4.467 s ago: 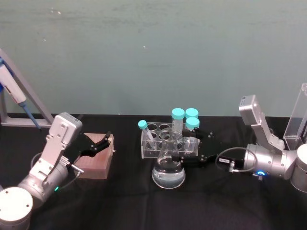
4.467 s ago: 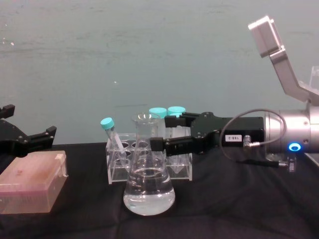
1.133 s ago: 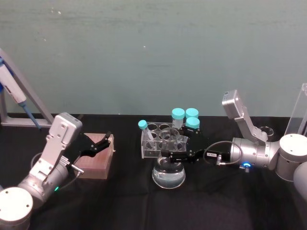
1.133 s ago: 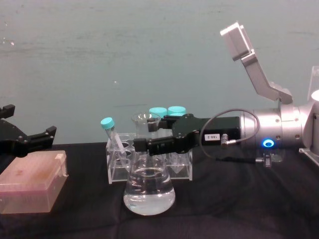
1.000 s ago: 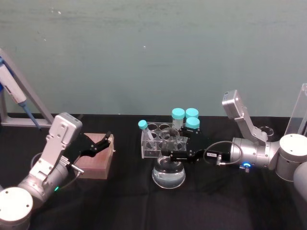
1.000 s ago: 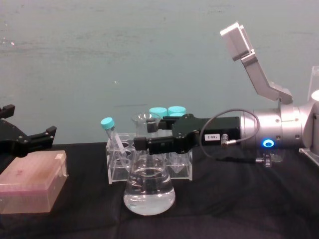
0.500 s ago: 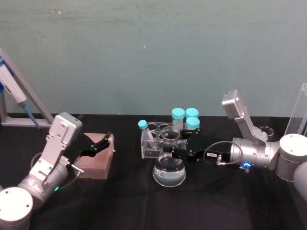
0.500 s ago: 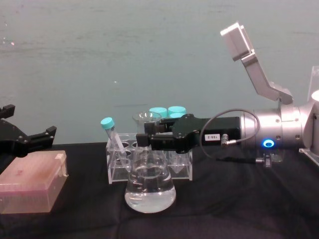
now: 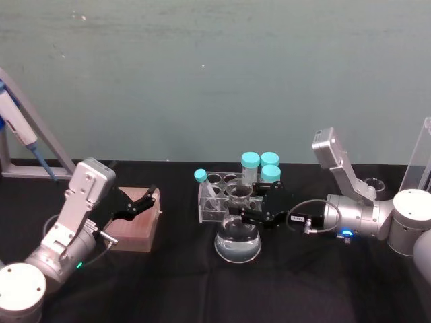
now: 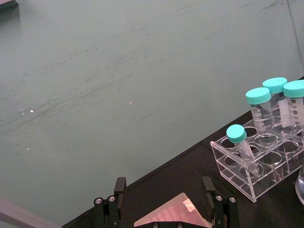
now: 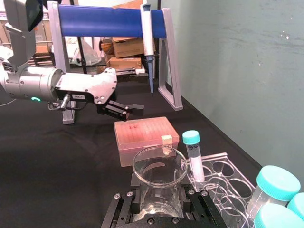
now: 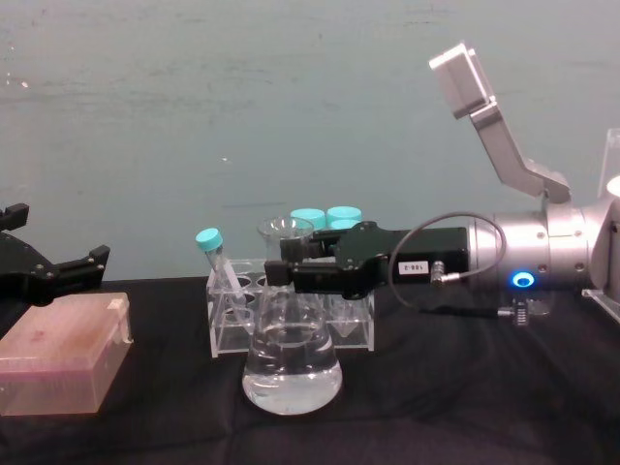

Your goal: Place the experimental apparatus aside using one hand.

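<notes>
A conical flask [image 9: 237,243] with clear liquid stands mid-table, in front of the tube rack. My right gripper [image 9: 241,212] reaches in from the right and is shut on the flask's neck just below the rim. From the side the flask [image 12: 292,373] hangs upright in the right gripper [image 12: 289,272], its base at or barely above the black cloth. The right wrist view shows the flask's open rim [image 11: 159,164] between the closed jaws of the right gripper [image 11: 160,194]. A tall clear acrylic stand [image 9: 421,161] rises at the far right. My left gripper [image 9: 139,202] rests open over a pink box.
A clear rack [image 9: 217,200] of teal-capped tubes stands just behind the flask. A pink tip box [image 9: 135,227] lies at the left under the left gripper. A pipette [image 9: 19,131] hangs on a frame at far left. A small glass vessel [image 9: 372,183] sits behind the right arm.
My right gripper moved in from the right and shut on the flask's neck. In the last second gripper and flask rose slightly. The left arm has not moved.
</notes>
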`<state>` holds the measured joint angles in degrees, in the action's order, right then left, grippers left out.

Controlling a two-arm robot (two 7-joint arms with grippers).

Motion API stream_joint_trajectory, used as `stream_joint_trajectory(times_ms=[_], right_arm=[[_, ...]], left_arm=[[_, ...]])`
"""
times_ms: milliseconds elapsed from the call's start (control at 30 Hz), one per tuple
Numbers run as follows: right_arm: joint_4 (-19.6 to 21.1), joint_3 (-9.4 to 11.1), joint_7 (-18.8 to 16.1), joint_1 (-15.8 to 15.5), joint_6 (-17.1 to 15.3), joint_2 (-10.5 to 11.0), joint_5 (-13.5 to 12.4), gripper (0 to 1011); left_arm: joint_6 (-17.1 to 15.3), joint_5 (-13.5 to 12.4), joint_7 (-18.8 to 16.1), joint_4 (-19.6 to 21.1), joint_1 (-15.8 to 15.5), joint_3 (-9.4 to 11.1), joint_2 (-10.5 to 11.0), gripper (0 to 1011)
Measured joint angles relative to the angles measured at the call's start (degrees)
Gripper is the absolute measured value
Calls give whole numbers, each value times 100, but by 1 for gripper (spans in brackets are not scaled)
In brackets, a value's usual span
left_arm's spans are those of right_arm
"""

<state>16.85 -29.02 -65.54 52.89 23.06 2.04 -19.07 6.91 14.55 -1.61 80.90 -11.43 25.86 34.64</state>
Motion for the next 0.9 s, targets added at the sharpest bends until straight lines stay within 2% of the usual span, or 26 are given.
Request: stream_joint_trajectory(times_ms=[33, 100, 233, 667, 833, 900], right_arm=[[158, 12, 23, -74, -49, 39, 22, 457], [222, 16, 38, -106, -71, 55, 28, 457], [791, 19, 145, -374, -248, 209, 43, 457], [1693, -65, 416, -770, -571, 508, -89, 457], [2299, -85, 609, -1046, -767, 745, -170, 457], [2425, -85, 650, -1101, -804, 795, -191, 457]], left_arm=[[0, 0, 0, 0, 0, 0, 0, 1000], [0, 0, 0, 0, 0, 0, 0, 1000], [0, 0, -1, 0, 0, 0, 0, 1000], [0, 0, -1, 0, 0, 0, 0, 1000], [0, 0, -1, 0, 0, 0, 0, 1000], [0, 0, -1, 0, 0, 0, 0, 1000]])
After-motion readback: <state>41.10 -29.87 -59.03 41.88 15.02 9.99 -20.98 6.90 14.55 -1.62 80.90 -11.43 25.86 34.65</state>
